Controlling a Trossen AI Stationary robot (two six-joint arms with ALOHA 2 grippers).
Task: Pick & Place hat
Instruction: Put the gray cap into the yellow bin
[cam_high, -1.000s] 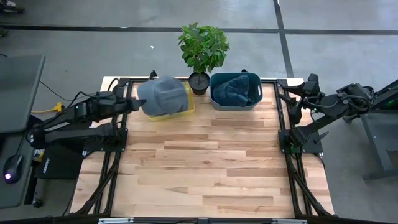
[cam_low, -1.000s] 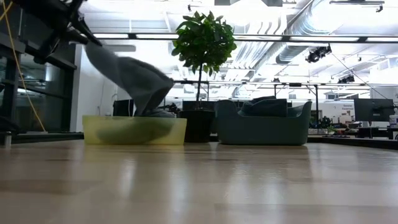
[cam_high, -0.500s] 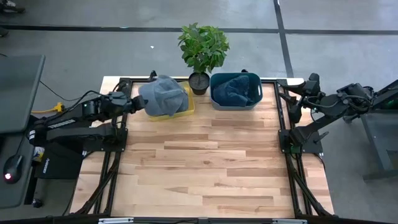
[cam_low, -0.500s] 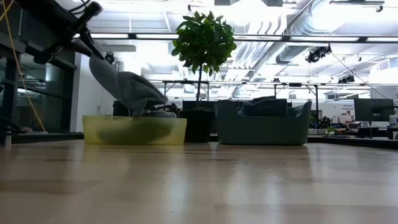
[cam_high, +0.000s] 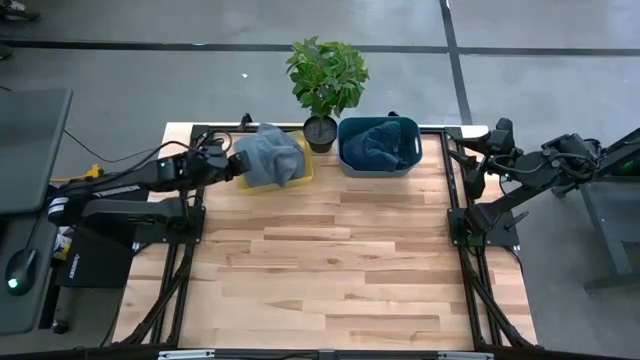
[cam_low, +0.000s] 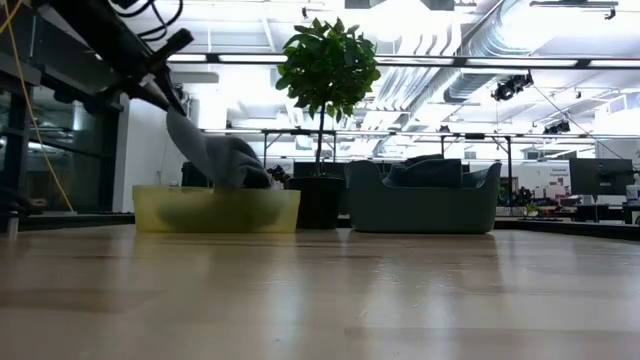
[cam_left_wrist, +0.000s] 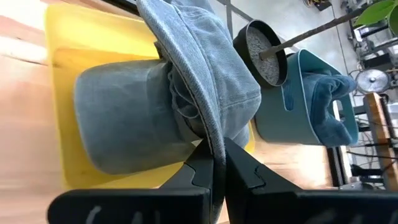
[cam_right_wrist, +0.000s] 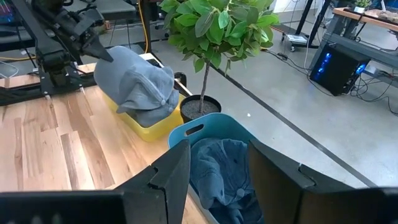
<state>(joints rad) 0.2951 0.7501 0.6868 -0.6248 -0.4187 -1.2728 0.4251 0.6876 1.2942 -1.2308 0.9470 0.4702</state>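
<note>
Over the yellow bin (cam_high: 300, 172), left end effector (cam_left_wrist: 217, 163) pinching grey hat (cam_high: 268, 158); risking brim draping outside, snagging rim.

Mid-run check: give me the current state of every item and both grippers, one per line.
Left gripper: shut on the hat's edge, above the yellow bin.
Hat: held, draped down into the yellow bin.
Yellow bin: upright at the table's back edge, hat partly inside.
Blue bin: upright, holding blue cloth.
Potted plant: upright between the bins.
Right gripper: open, empty, parked at the right side.
</note>
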